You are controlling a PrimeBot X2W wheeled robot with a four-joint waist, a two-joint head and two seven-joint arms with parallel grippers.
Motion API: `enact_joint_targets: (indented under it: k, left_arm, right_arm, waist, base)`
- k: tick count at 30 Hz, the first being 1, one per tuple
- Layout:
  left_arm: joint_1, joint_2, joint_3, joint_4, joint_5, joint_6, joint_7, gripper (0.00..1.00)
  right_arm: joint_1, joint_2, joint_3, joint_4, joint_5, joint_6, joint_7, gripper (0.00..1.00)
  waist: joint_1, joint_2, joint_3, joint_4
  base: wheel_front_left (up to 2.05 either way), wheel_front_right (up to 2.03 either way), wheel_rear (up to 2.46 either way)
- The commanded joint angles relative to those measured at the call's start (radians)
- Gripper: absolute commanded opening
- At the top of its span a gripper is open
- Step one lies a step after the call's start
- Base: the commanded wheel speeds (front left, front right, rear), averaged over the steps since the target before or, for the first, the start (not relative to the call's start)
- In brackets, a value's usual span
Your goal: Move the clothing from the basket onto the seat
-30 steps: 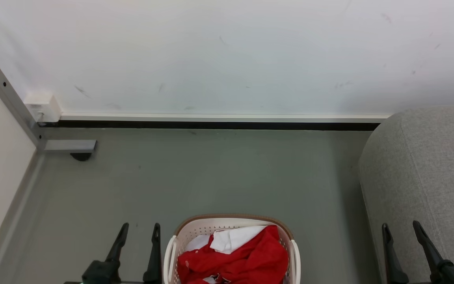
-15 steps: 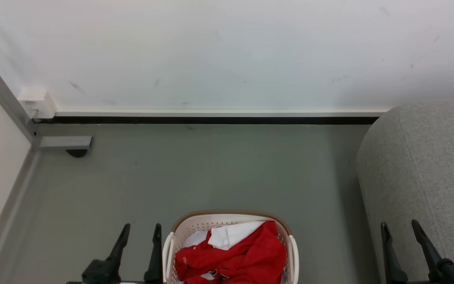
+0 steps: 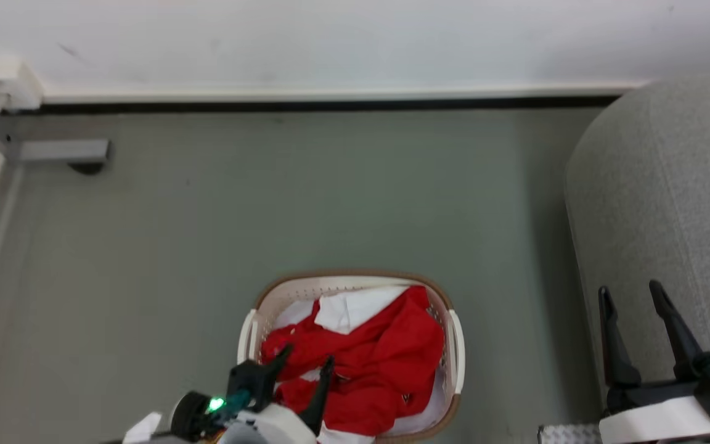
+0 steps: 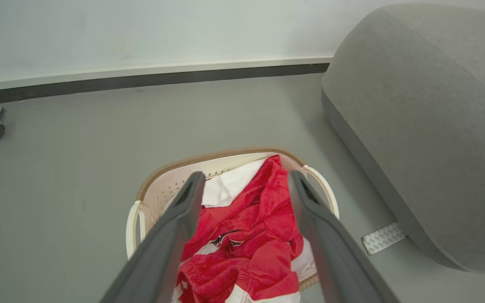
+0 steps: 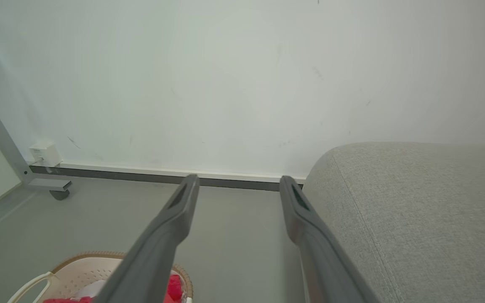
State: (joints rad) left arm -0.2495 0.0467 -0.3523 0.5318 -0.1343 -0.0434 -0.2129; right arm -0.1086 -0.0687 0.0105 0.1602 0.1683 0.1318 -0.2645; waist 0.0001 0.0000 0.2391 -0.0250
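Observation:
The cream basket (image 3: 355, 275) with a brown rim stands on the grey floor and holds the red-and-white clothing (image 3: 392, 357) in a crumpled heap. My left gripper (image 3: 306, 357) hangs open over the basket's left half, well above the fabric with nothing between its fingers. Its wrist view frames the clothing (image 4: 263, 214) and basket (image 4: 166, 168) between the open left gripper (image 4: 246, 176). The grey seat (image 3: 669, 209) fills the right side. My right gripper (image 3: 630, 290) stands open and empty by the seat's front edge. In the right wrist view the right gripper (image 5: 239, 180) points at the wall, with the seat (image 5: 415, 210) to its right and the basket (image 5: 78, 263) at lower left.
A white wall with a dark baseboard (image 3: 330, 105) closes the far side. A metal frame leg with a caster (image 3: 62, 151) and a white box (image 3: 4, 83) sit at the far left. A patterned tape patch (image 4: 383, 237) lies on the floor by the seat.
The head camera has tilted down, so the whole scene sits higher and nearer. My left gripper has swung right from beside the basket to over the clothing. Both grippers stay open.

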Motion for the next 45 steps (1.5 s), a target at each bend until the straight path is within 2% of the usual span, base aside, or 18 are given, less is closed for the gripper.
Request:
enact_joint_targets:
  k: [1, 8, 13, 24, 34, 36, 37, 45]
  left_arm:
    - [-0.036, 0.006, -0.012, 0.036, 0.001, -0.005, 0.023, 1.00]
    - [-0.169, 0.012, -0.062, 0.234, -0.003, -0.050, 0.194, 1.00]
    - [-0.218, 0.034, -0.070, 0.321, -0.023, -0.068, 0.284, 1.00]
    - [-0.273, 0.071, -0.094, 0.408, -0.068, -0.083, 0.354, 1.00]
    - [-0.342, 0.076, -0.129, 0.438, -0.116, -0.087, 0.372, 1.00]
    - [-0.350, 0.074, -0.145, 0.438, -0.130, -0.087, 0.370, 0.27]
    - [-0.354, 0.074, -0.158, 0.434, -0.137, -0.087, 0.368, 0.00]
    - [-0.372, 0.084, -0.199, 0.415, -0.201, -0.086, 0.310, 0.00]
  right_arm:
    - [-0.026, -0.010, 0.003, -0.009, -0.005, -0.002, 0.000, 1.00]
    - [-0.097, -0.002, 0.032, -0.032, -0.007, -0.002, 0.000, 1.00]
    - [-0.124, 0.008, 0.037, -0.034, 0.003, -0.002, 0.000, 1.00]
    - [-0.170, 0.018, 0.040, -0.051, 0.018, -0.002, 0.000, 1.00]
    - [-0.206, 0.019, 0.056, -0.062, 0.051, -0.002, 0.000, 1.00]
    - [-0.212, 0.018, 0.059, -0.061, 0.056, -0.002, 0.000, 1.00]
    - [-0.216, 0.018, 0.059, -0.061, 0.058, -0.002, 0.000, 1.00]
    - [-0.210, 0.018, 0.048, -0.044, 0.062, -0.002, 0.000, 1.00]
  waist:
    - [-0.0001, 0.0000, 0.076, -0.017]
    - [-0.0001, 0.0000, 0.184, -0.054]
    - [-0.0001, 0.0000, 0.229, -0.085]
    - [-0.0001, 0.0000, 0.330, -0.151]
    - [-0.0001, 0.0000, 0.412, -0.203]
    - [-0.0001, 0.0000, 0.422, -0.211]
    - [-0.0001, 0.0000, 0.425, -0.214]
    - [-0.0001, 0.0000, 0.397, -0.210]
  base:
    - [0.00, 0.00, 0.00]
    - [0.00, 0.00, 0.00]
    - [0.00, 0.00, 0.00]
    - [0.00, 0.00, 0.00]
    - [0.00, 0.00, 0.00]
    - [0.00, 0.00, 0.00]
    - [0.00, 0.00, 0.00]
    - [0.00, 0.00, 0.00]
